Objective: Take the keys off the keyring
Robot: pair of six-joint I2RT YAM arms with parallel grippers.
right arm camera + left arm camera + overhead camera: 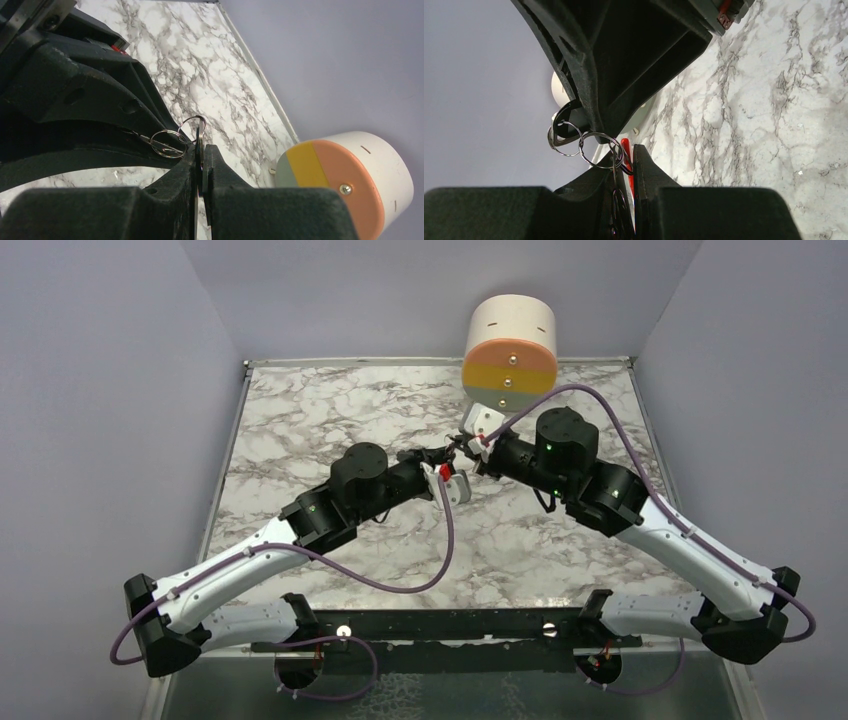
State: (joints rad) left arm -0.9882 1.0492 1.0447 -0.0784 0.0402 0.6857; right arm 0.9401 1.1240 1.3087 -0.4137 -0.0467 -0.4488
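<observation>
Above the marble surface (300,420), left gripper (628,165) pinches a straight, thin red piece and dark metal on the keyring; right gripper (201,152) clamps a thin dark metal key (199,132).

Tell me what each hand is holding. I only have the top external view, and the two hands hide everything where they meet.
Observer: The left hand is shut on a straight, thin red piece and dark metal.
Operator: Report the right hand.
Observer: The right hand is shut on a thin flat metal piece seen edge-on, probably a key.
Operator: Describe what joins them.
Observer: Linked thin silver metal rings bridge the gap between the hands. One looks threaded through the top of that flat piece, so it is not yet free.
</observation>
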